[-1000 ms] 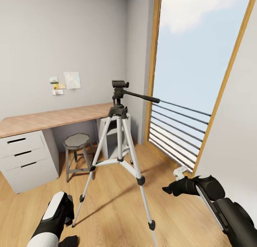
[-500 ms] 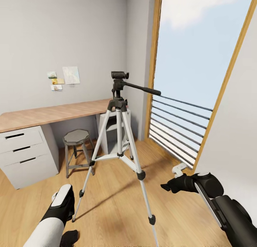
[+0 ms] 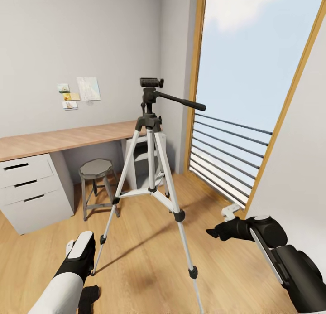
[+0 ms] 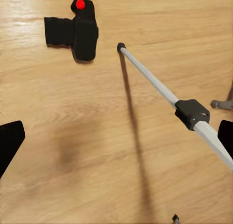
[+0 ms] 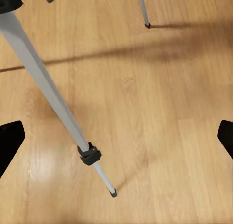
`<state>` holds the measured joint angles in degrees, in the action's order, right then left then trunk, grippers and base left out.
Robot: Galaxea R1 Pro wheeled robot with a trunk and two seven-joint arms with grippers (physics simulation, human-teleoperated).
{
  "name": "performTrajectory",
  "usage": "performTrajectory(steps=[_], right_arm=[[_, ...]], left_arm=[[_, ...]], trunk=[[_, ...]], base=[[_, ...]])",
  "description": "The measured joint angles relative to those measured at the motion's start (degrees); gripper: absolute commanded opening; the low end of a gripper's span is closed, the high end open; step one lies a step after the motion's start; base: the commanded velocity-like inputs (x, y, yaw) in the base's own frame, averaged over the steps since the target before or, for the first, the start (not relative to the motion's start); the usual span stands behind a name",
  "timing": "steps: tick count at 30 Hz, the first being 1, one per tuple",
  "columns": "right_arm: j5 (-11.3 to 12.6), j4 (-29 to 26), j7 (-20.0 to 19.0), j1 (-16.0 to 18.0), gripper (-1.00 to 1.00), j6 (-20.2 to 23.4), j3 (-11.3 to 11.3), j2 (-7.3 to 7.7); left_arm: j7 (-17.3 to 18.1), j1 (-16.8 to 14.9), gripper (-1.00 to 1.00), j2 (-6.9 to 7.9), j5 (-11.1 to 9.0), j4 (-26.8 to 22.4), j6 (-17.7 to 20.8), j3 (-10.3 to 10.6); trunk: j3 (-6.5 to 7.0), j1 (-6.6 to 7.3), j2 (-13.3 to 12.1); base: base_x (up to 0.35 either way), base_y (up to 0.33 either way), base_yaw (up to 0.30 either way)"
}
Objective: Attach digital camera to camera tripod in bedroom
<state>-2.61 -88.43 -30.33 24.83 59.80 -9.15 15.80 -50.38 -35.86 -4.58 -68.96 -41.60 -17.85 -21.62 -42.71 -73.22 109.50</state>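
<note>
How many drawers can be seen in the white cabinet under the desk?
3 drawers, stacked in the white cabinet below the wooden desk's left part: top, middle, bottom. The picture's edge cuts the cabinet's left side, so more could be hidden.

The left arm [image 3: 68, 277] wears a white shell over its forearm with black beneath and a black wrist, ending in a black left tool [image 3: 88, 296]. The right arm [image 3: 290, 264] is mostly glossy black, rounded at its joint, with a white stripe along it, a white bracket, and a black right tool [image 3: 216, 233].
</note>
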Motion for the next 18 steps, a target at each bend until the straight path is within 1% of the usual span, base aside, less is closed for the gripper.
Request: performTrajectory(steps=[11,18], right_arm=[[0.0,-0.1,0.0,0.0,1.0,0.0,0.5,-0.18],[-0.5,-0.1,0.1,0.0,1.0,0.0,0.6,-0.19]], left_arm=[[0.0,-0.1,1.0,-0.05,0.3,0.1,0.0,0.2],[-0.2,-0.5,1.0,0.03,0.3,0.7,0.0,0.8]], trunk=[[-2.95,-2.42,4.4],[-4.57,-3.95,7.2]], base=[[0.0,0.0,0.0],[0.0,0.0,0.0]])
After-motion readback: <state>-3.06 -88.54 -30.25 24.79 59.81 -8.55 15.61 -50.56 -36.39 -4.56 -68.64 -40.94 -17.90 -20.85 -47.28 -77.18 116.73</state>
